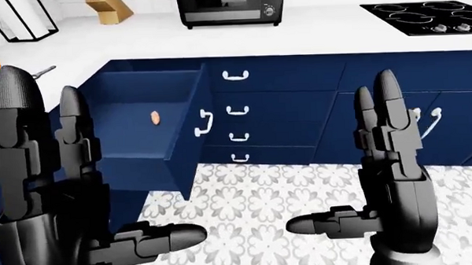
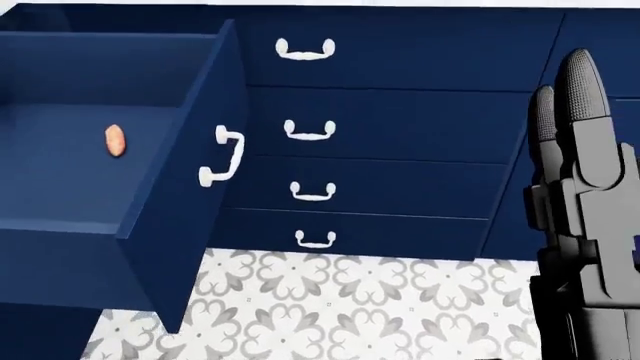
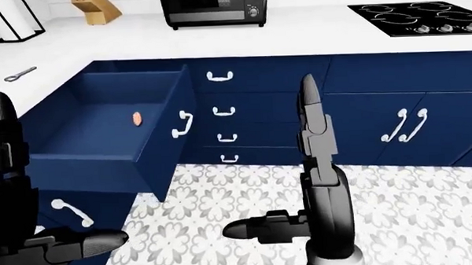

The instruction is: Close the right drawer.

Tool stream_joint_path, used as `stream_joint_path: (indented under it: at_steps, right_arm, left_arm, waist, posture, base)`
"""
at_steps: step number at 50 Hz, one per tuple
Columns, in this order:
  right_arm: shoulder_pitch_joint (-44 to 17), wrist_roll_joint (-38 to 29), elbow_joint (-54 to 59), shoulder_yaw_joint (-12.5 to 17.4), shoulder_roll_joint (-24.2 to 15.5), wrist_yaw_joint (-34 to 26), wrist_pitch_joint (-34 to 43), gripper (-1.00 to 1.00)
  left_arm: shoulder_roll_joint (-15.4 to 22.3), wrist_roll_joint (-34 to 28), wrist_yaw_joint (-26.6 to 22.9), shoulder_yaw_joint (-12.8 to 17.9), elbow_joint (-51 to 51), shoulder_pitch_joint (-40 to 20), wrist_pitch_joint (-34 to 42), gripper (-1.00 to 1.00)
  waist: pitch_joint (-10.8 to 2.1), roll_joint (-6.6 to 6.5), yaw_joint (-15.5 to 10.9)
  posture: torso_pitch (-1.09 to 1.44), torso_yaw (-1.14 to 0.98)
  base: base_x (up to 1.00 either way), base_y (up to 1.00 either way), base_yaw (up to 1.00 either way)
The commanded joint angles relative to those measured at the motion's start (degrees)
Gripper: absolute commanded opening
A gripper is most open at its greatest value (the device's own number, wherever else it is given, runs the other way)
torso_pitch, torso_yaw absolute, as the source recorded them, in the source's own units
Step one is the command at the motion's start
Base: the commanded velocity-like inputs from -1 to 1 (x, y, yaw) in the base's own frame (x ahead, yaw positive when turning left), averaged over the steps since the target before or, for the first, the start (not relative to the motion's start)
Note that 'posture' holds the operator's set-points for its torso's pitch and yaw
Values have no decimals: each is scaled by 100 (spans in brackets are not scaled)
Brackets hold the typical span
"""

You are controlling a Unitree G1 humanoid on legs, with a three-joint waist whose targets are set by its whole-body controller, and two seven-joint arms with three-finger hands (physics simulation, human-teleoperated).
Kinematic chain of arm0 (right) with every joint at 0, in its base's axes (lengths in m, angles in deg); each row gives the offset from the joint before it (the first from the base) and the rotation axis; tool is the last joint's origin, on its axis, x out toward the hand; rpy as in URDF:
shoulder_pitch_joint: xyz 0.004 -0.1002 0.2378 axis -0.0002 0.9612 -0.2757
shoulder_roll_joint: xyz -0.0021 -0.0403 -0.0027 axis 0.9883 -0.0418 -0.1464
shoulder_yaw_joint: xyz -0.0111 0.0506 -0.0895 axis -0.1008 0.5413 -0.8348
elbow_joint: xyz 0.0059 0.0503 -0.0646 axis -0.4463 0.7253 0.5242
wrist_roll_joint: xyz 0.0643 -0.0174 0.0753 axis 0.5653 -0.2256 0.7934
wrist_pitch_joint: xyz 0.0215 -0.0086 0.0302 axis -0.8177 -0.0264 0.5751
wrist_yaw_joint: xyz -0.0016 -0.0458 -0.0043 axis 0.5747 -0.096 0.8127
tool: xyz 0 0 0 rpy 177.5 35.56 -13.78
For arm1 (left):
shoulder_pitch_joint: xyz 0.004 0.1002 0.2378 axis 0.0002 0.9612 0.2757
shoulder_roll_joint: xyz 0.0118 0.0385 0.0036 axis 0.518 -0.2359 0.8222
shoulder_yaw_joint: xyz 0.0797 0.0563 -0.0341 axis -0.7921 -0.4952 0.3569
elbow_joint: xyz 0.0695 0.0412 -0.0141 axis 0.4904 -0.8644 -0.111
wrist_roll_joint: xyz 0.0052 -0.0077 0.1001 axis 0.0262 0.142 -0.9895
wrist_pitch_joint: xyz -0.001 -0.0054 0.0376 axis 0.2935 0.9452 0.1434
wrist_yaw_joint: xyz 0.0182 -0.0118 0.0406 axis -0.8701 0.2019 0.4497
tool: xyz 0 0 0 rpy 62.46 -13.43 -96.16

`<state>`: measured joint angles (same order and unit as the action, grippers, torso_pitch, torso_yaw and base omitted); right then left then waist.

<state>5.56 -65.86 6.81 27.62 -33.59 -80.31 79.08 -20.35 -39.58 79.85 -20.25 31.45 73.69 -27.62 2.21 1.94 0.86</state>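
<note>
The open drawer (image 2: 190,202) juts out of the navy cabinet at the left of the head view, its white handle (image 2: 222,156) on the front panel facing right. A small orange object (image 2: 115,140) lies on the drawer's floor. My left hand (image 1: 103,155) is raised at the lower left of the left-eye view, fingers spread and open, short of the drawer. My right hand (image 1: 355,164) stands upright and open at lower centre-right, apart from the drawer and holding nothing. The same right hand (image 2: 580,187) also fills the head view's right edge.
A stack of shut drawers with white handles (image 2: 305,127) lies right of the open one. Cabinet doors (image 3: 405,125) follow further right. On the white counter stand a toaster oven (image 1: 230,6), a knife block (image 1: 110,10) and a cooktop (image 1: 425,17). Patterned tile floor (image 1: 286,195) lies below.
</note>
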Motion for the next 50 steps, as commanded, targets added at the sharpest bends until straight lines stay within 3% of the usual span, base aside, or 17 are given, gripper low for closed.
stream_joint_path:
  at_steps: [1,6,8,9,18,22,23,24,27,32,34,35,36,45,48,49,50]
  right_arm:
    - [-68,21,-290,-52,16,16,-181,100]
    - [-72,13,-260,-54,10,4,-182,100]
    - [-71,0,-258,-72,7,-4,-178,100]
    - [-72,3,-256,-72,8,-3,-177,100]
    - [-76,-3,-271,-92,3,-10,-157,100]
    - [-78,-5,-260,-91,4,-1,-166,100]
    - [-77,-5,-259,-93,3,-3,-166,100]
    - [-79,-5,-258,-83,8,12,-175,100]
    - [-83,-1,-242,-82,7,14,-185,100]
    - [-86,-6,-250,-80,7,11,-169,100]
    - [-97,-2,-242,-64,9,14,-167,100]
    - [-101,-16,-272,-77,12,8,-149,100]
    - [-100,-10,-285,-71,8,-2,-139,100]
    - [-84,-38,-349,-130,6,-7,-93,100]
    - [-98,-12,-313,-98,-2,0,-108,100]
    - [-98,-18,-317,-97,0,-1,-108,100]
    - [-97,-16,-312,-95,1,-2,-111,100]
  left_arm:
    - [48,-12,23,116,215,-49,-170,100]
    - [75,-21,54,82,215,-37,-183,100]
    - [45,-36,22,97,215,-39,-179,100]
    - [53,-17,26,114,215,-45,-175,100]
    - [121,21,85,121,215,-48,-178,100]
    - [118,9,84,105,215,-42,-182,100]
    - [107,-3,75,95,215,-38,-183,100]
    - [99,-12,65,94,215,-29,-193,100]
    - [99,1,67,99,215,-39,-178,100]
    - [94,14,53,115,215,-26,-193,100]
    - [117,29,66,118,215,-32,-192,100]
    - [145,57,91,136,215,-42,-185,100]
    - [166,66,113,133,215,-37,-194,100]
    - [90,-14,56,76,215,13,-228,100]
    - [16,-60,-8,68,215,-2,-198,100]
    - [8,-44,-20,78,215,-1,-200,100]
    - [0,-53,-23,80,215,-8,-190,100]
  waist:
    - [-42,3,-16]
    - [61,-403,10]
    - [-85,-889,-21]
    - [-20,-684,-71]
    - [86,-217,-56]
    - [38,105,-11]
    - [59,-88,59]
    - [43,20,-9]
    - [-39,0,-17]
    - [56,-417,11]
    - [-93,-911,-25]
    - [-11,-663,-71]
    - [39,-677,-65]
    - [89,-164,-47]
    - [-24,195,-15]
    - [54,-80,67]
    - [36,36,3]
  posture:
    - [0,0]
    - [0,0]
    - [0,0]
    - [0,0]
    - [0,0]
    - [0,0]
    - [0,0]
    - [0,0]
    - [0,0]
    - [0,0]
    - [0,0]
    - [0,0]
    - [0,0]
    - [0,0]
    - [0,0]
    - [0,0]
    - [0,0]
  base:
    - [0,35,0]
    - [0,35,0]
    - [0,35,0]
    - [0,35,0]
    - [0,36,0]
    - [0,35,0]
    - [0,35,0]
    - [0,34,0]
    - [0,36,0]
    - [0,35,0]
    - [0,35,0]
    - [0,36,0]
    - [0,35,0]
    - [0,35,0]
    - [0,35,0]
    - [0,35,0]
    - [0,34,0]
